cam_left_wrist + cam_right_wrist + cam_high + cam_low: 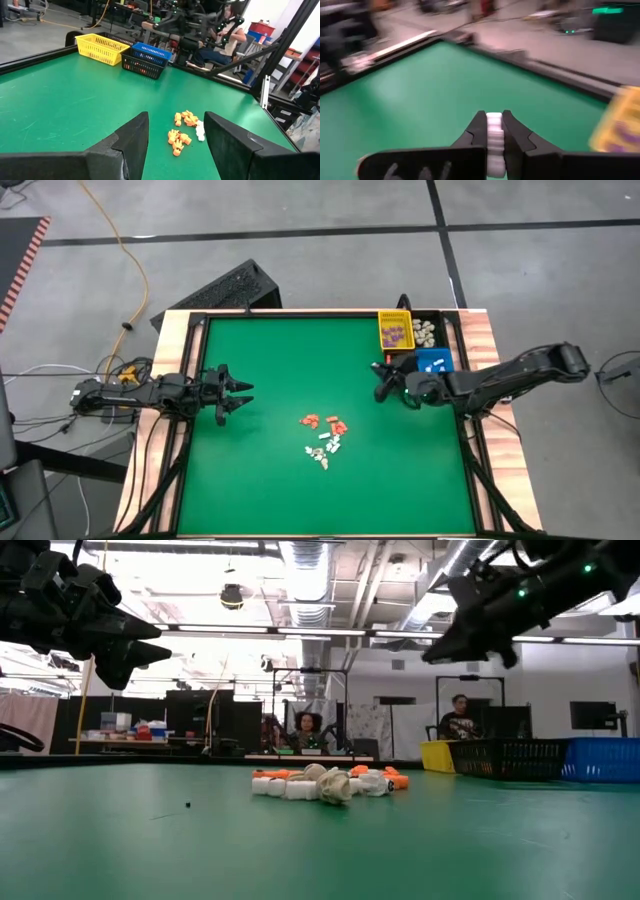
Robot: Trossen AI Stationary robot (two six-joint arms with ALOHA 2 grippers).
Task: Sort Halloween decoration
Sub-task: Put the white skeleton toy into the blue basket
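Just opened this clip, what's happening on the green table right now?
A two-arm robot is sorting small Halloween trinkets into bins. The right end effector is shut on a white trinket and hangs beside the blue bin at the table's far right corner, next to the yellow bin and black bin. The left end effector waits open over the table's left side. A pile of orange and white trinkets remains mid-table.

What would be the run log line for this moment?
right gripper: shut on white trinket, near bins | left gripper: open, waiting left | pile: orange, white, mid-table
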